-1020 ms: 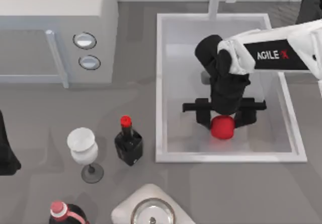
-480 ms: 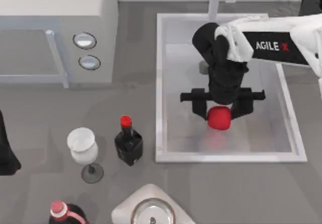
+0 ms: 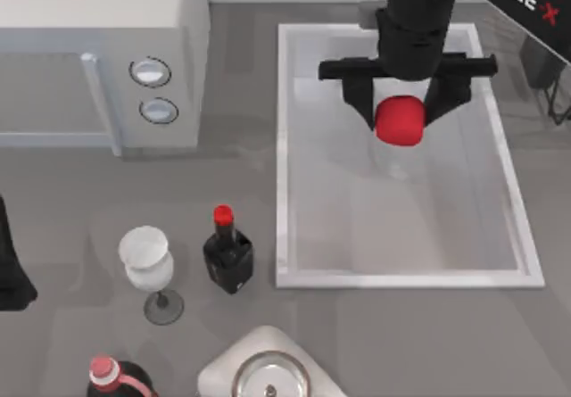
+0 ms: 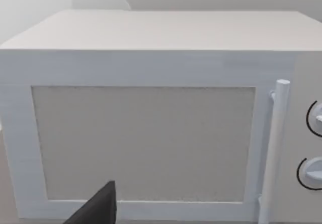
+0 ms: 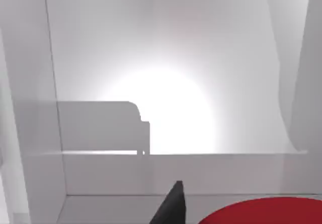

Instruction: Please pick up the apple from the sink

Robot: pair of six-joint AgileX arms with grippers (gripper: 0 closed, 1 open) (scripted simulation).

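Right gripper clamped on the apple, raised above the far end of the white sink. Grey table with microwave, wine glass, dark bottle. Left arm parked at left edge.

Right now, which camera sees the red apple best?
The top view: the whole apple shows there, held between the right gripper's fingers above the sink. The right wrist view catches just a red sliver. The left wrist view faces the microwave.
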